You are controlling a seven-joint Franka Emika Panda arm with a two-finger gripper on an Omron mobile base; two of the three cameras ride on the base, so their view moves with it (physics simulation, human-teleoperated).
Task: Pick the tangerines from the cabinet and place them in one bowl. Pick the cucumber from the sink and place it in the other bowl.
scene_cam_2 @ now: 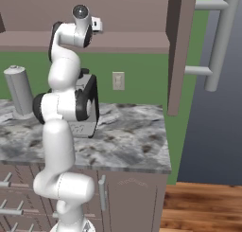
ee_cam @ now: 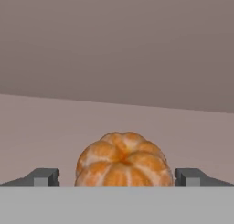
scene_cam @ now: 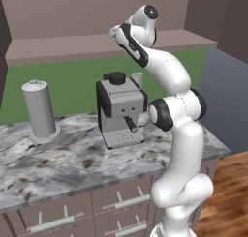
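On cabinet shelf (scene_cam: 87, 46): orange tangerine (ee_cam: 123, 160) sat between spread fingertips (ee_cam: 43, 177) of gripper (ee_cam: 117, 178), jaws wide, nothing grasped yet. Arm reached up over espresso machine (scene_cam: 121, 110) on marble counter (scene_cam: 72, 163). Judged early: no fruit picked, cucumber step left.

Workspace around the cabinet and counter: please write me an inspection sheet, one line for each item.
Surface: grey-veined marble counter over mauve drawer units with metal handles.
Job's things: bright orange segmented tangerine on the shelf of the mauve-brown open wall cabinet; bowls, cucumber, sink: nothing seen.
Clutter: grey and black espresso machine; grey upright cylinder on a round base.
Claw: claw open, a fingertip on each side of the tangerine, contact cannot be told.
Cables: nothing seen.
Surroundings: green back wall with a beige wall switch; wooden floor.
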